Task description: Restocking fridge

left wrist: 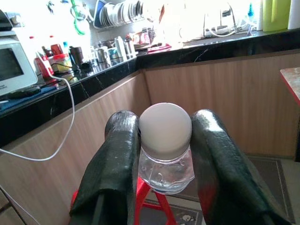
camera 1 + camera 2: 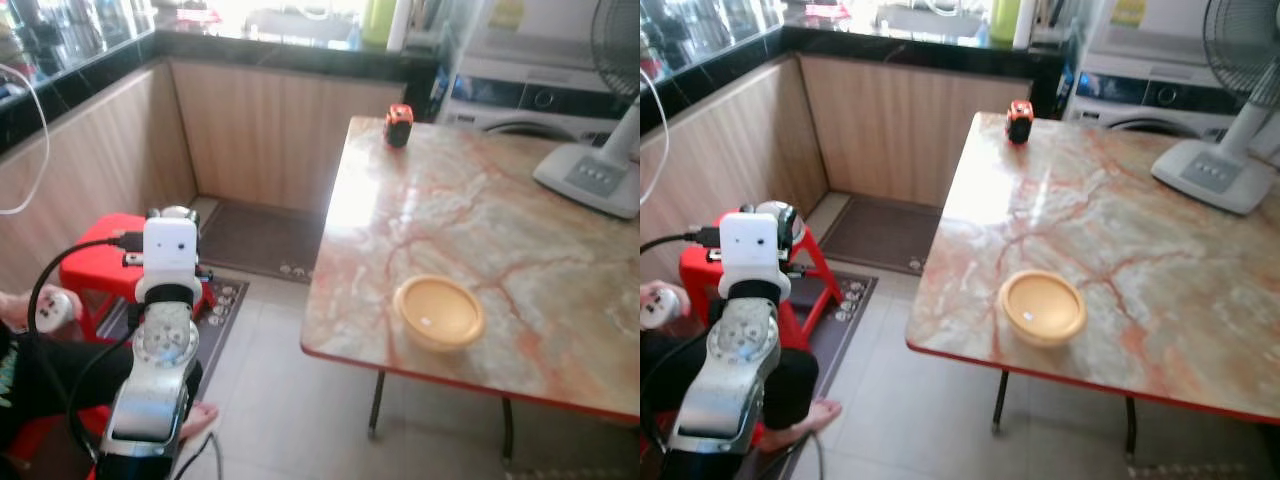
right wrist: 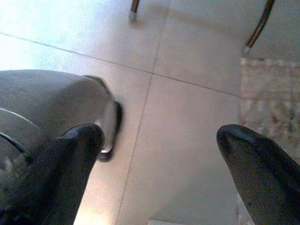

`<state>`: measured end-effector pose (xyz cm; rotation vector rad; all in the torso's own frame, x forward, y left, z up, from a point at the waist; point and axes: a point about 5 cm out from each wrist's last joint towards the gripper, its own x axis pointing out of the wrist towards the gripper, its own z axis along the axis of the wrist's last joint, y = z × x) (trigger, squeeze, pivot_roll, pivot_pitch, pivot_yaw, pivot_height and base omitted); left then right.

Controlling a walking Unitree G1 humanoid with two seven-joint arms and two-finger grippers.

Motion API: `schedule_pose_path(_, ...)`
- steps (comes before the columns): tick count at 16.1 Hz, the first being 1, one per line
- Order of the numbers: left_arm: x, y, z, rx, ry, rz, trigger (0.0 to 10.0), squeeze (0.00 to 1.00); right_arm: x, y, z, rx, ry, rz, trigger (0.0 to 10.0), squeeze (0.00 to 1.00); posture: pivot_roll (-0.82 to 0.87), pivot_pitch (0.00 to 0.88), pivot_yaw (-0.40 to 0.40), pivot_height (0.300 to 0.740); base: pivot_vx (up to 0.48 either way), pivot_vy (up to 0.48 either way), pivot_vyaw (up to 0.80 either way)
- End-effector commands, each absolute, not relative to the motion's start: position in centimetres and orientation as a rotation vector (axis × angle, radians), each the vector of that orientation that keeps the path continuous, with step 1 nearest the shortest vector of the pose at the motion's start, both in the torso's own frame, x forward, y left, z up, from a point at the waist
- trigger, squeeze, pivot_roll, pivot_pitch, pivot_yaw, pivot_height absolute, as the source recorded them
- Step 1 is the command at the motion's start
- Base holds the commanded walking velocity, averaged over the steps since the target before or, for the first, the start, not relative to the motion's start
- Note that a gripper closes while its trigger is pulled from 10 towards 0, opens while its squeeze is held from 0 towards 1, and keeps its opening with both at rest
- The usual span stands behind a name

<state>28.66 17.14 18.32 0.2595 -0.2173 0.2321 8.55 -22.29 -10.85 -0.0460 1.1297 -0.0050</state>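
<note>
Left claw (image 1: 165, 154): its two black fingers are squeezed tight on a small clear bottle (image 1: 166, 164) with a round white cap (image 1: 165, 124). The arm is held up in front, over a red stool (image 2: 100, 262).
Person: sits low on the left, one hand (image 2: 52, 308) by the stool.
Table (image 2: 560, 300): marble top with a red edge, to the right of the arm.
Bowl (image 2: 438, 312): yellow, near the front edge of the table. It looks empty.
Fan (image 2: 600, 160): white, at the far right of the table.
Right claw (image 3: 159, 154): fingers wide apart, holding nothing, hanging down over the floor tiles.
Step now: I think the robot is carrying the bottle.
Next: it must find the fridge, walk there, and keep the bottle upright and tight.
</note>
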Motion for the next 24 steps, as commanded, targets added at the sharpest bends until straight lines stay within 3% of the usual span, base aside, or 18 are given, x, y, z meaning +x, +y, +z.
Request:
schedule_pose_path(1,28.7,16.8,18.9,0.266,-0.247,0.23,10.0,0.0,8.4,-22.5,-10.8,-0.05,1.135,-0.004,10.0,0.0,-0.01,0.005,-0.016,0.74,0.0,0.304,0.0)
schedule_pose_path(10,28.6,16.3,18.8,0.272,-0.264,0.201,10.0,0.0,8.5,-22.6,-10.8,-0.049,1.134,-0.006,10.0,0.0,-0.01,0.001,-0.02,0.74,0.0,0.202,0.0)
schedule_pose_path(19,28.8,15.8,19.6,0.282,-0.305,0.171,10.0,0.0,8.6,-22.6,-10.8,-0.054,1.139,-0.007,10.0,0.0,-0.02,0.0,-0.018,0.74,0.0,0.0,-0.8)
schedule_pose_path(24,28.5,14.4,22.9,0.433,-0.484,0.131,10.0,0.0,8.6,-22.5,-10.8,-0.054,1.138,0.002,10.0,0.0,-0.01,0.0,-0.019,0.74,0.0,0.0,-0.8)
